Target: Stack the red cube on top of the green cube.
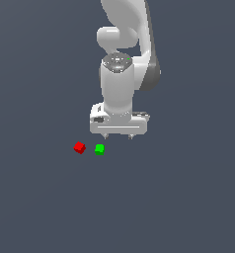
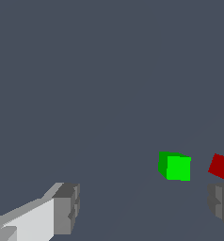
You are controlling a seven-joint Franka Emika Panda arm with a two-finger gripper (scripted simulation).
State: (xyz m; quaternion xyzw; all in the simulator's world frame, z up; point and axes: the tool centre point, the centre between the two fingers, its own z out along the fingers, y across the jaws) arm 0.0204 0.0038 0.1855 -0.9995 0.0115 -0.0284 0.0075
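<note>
The red cube point(image 1: 79, 147) rests on the dark grey floor, turned a little. The green cube point(image 1: 99, 149) rests just to its right in the exterior view, a small gap between them. My white gripper point(image 1: 118, 136) hangs above the floor, to the exterior view's right of both cubes and apart from them. Its fingers are spread wide and hold nothing. In the wrist view the green cube point(image 2: 175, 166) and the red cube point(image 2: 221, 167) lie beyond the gripper point(image 2: 144, 207), the red one close to one fingertip point(image 2: 221, 203) and partly cut by the frame edge.
The dark grey floor point(image 1: 178, 197) spreads flat all round. The white arm point(image 1: 122, 54) rises behind the gripper.
</note>
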